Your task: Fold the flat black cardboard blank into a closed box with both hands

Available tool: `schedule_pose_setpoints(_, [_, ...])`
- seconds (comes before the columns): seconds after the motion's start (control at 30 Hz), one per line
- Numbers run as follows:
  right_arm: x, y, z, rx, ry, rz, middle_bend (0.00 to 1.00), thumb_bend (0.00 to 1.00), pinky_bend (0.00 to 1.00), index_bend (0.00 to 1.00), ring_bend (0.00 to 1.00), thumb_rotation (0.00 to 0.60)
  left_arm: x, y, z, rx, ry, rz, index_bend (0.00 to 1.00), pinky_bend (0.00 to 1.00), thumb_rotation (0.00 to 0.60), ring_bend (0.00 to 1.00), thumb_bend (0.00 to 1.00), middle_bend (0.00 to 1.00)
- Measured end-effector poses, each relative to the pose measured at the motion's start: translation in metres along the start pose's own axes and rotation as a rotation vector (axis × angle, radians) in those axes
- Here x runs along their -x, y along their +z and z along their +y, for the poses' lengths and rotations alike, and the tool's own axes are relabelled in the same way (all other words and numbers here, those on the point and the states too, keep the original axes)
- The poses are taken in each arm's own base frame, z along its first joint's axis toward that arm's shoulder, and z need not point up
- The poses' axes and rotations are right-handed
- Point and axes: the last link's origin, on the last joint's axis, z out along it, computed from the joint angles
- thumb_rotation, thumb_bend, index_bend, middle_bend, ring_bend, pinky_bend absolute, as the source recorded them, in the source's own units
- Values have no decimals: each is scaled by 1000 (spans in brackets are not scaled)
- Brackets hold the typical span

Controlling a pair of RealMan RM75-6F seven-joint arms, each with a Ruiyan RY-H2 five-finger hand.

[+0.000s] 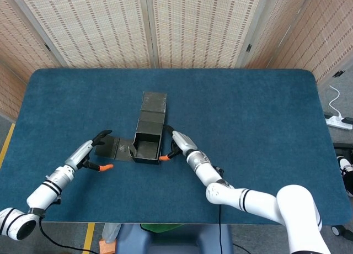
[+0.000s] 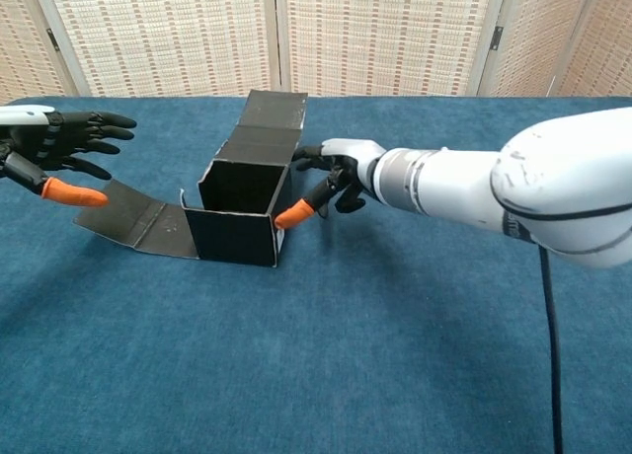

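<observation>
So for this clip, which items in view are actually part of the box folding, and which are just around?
Part of the job:
- black cardboard box, half formed, top open, flaps still out flat
- right hand, touching the box's right side
- left hand, open, above the left flap

Just around:
- blue table
- woven screens
- power strip on the floor

So the black cardboard box (image 2: 237, 222) sits on the blue table (image 2: 375, 355), half folded: open top, one long flap laid flat on the cloth off its left side, another flap standing tilted up behind it. The right hand (image 2: 331, 178) is right at the box's right wall, orange thumb tip touching the near right corner. The left hand (image 2: 59, 148) hovers above the flat flap's far end, fingers spread, holding nothing.
</observation>
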Motion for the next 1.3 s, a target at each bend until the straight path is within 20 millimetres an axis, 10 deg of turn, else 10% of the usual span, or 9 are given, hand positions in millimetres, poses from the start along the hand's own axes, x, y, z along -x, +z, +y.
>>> schedule_pose_setpoints(0.57, [-4,-21,0,-5,-3,-60,0,0,1000,0,654,600,5,-1,3,27,-8,-27,59,155,600,0,240,0])
schedule_pose_setpoints(0.97, [39,-1,-4,11,90,11,8,0,1000,0,654,600,3,-3,1,30,-31,-26,58,155,600,0,241,0])
schedule_pose_setpoints(1.3, [54,17,-7,15,93,114,294,9,1000,81,740,600,-1,-9,-6,29,-54,-24,58,155,600,0,239,0])
